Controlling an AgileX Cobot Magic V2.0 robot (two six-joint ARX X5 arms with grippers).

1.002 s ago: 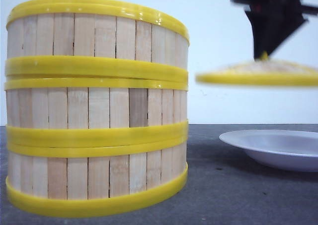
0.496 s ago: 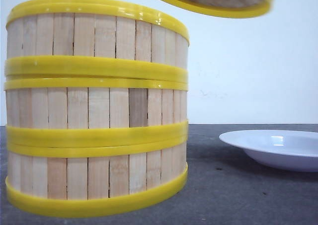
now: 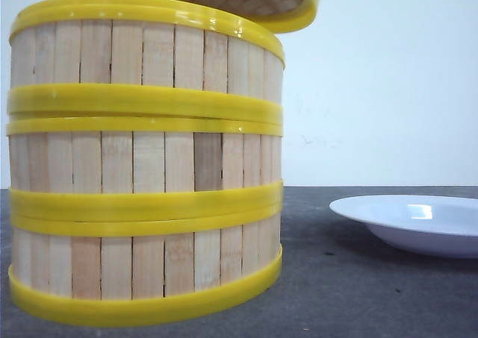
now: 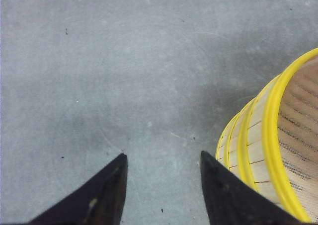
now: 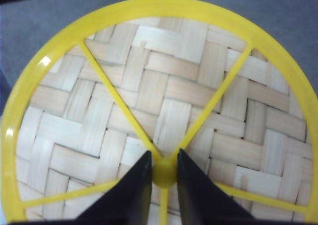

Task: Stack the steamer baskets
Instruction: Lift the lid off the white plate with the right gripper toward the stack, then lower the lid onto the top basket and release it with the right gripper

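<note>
Three baskets [image 3: 146, 159] stand stacked on the counter [image 3: 358, 293], left of the plate [image 3: 418, 222]. My right fingers [image 5: 164, 173] are clenched on the lid [image 5: 164, 106] knob; the lid hangs tilted above the stack. My left fingers [image 4: 161, 185] are released, beside the stack.

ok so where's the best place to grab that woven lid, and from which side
By the small yellow knob at the centre of the lid, coming straight down from above. The dome is wide and shallow, with yellow ribs meeting at the knob, so the rim is too broad to pinch. The right gripper holds it that way, fingers either side of the knob.
</note>
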